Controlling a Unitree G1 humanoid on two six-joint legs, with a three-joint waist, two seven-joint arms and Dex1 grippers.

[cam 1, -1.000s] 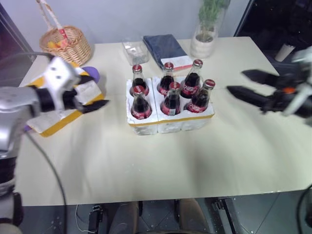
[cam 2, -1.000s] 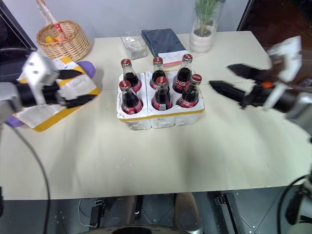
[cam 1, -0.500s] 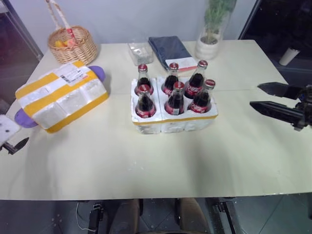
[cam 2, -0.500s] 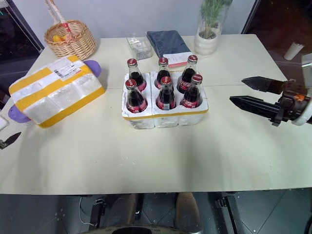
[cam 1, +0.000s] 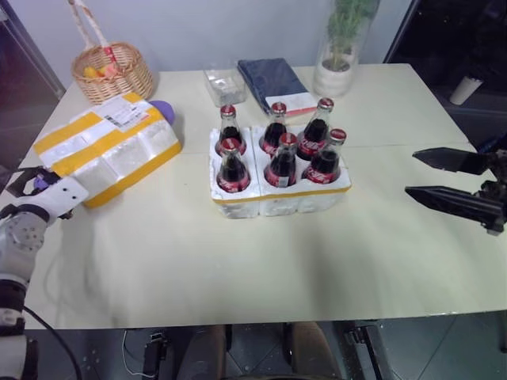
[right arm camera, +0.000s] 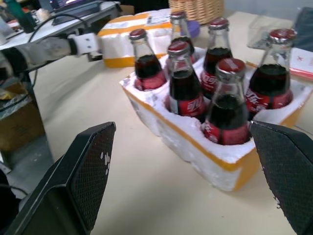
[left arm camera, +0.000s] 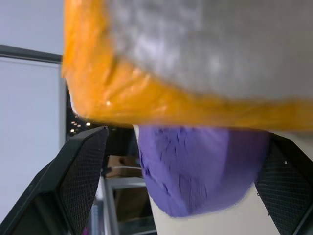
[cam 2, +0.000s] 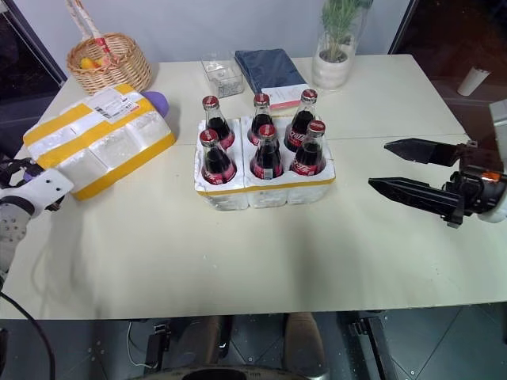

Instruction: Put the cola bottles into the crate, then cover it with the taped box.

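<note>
Six cola bottles (cam 1: pixel 281 154) with red caps stand upright in the wells of the crate (cam 1: pixel 277 199), a low white foam tray with a yellow band, mid-table. The taped box (cam 1: pixel 107 146) lies at the left, label up, resting on a purple thing (left arm camera: pixel 195 171). My left gripper (cam 2: pixel 12 168) sits at the box's left end, near the table corner. In the left wrist view its fingers (left arm camera: pixel 83 166) stand wide apart either side of the purple thing, under the box's yellow edge (left arm camera: pixel 161 105). My right gripper (cam 1: pixel 412 172) hovers open, right of the crate, pointing at it, with nothing held.
A wicker basket (cam 1: pixel 115 71) stands at the back left. A clear plastic container (cam 1: pixel 222 83), a folded blue cloth (cam 1: pixel 269 77) and a potted plant in a glass vase (cam 1: pixel 339 59) line the back edge.
My left gripper left the top of the taped box, swung out left and down, and now sits at the box's left end. My right gripper drew back slightly from the crate.
</note>
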